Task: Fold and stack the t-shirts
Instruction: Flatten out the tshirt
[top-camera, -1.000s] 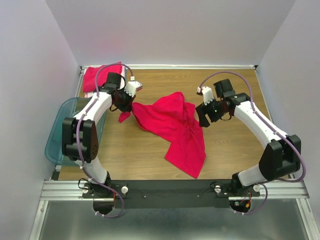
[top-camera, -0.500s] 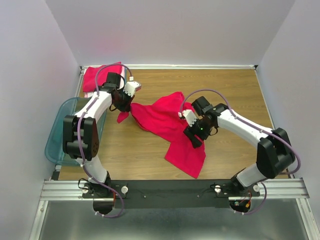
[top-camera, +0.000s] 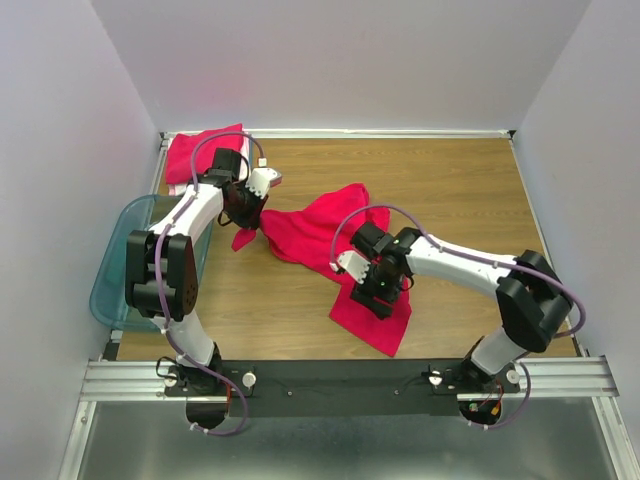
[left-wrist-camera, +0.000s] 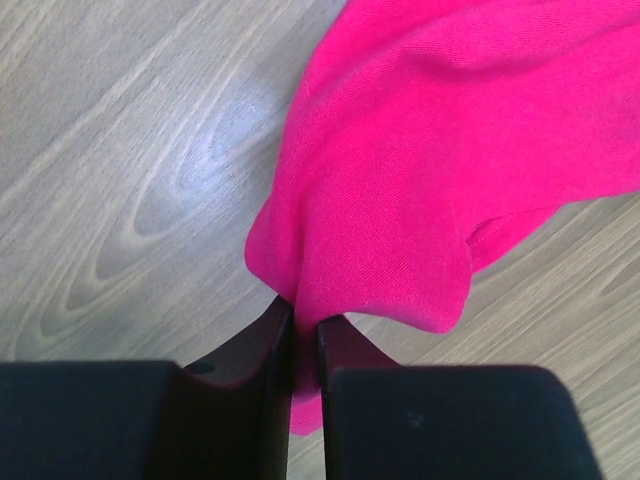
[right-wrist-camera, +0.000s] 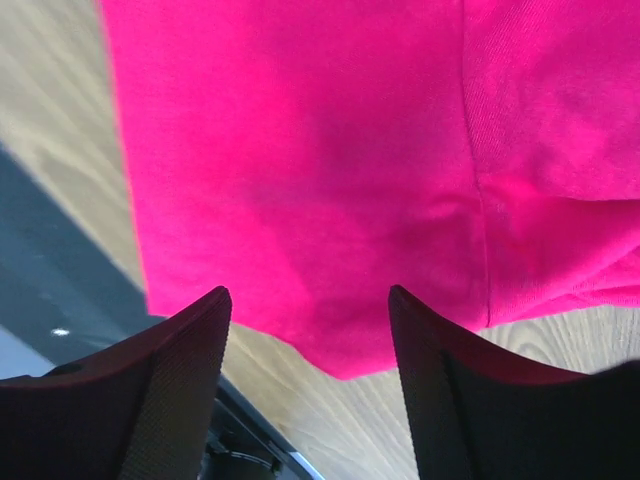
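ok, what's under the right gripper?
The right gripper hangs open over the loose red t-shirt, near its hem. Wooden table shows beside the cloth; anything beneath the shirt is covered.

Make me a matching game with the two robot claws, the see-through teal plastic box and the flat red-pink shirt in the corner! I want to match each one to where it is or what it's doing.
Things:
1. left gripper
2. right gripper
3. translucent teal plastic bin
4. flat red-pink cloth shirt

Places or states:
A. at the wooden table's far-left corner
B. open over the crumpled red-pink t-shirt
C. shut on a pinch of that t-shirt's cloth
D. at the table's left edge

Pairs: 1-C, 2-B, 3-D, 4-A.
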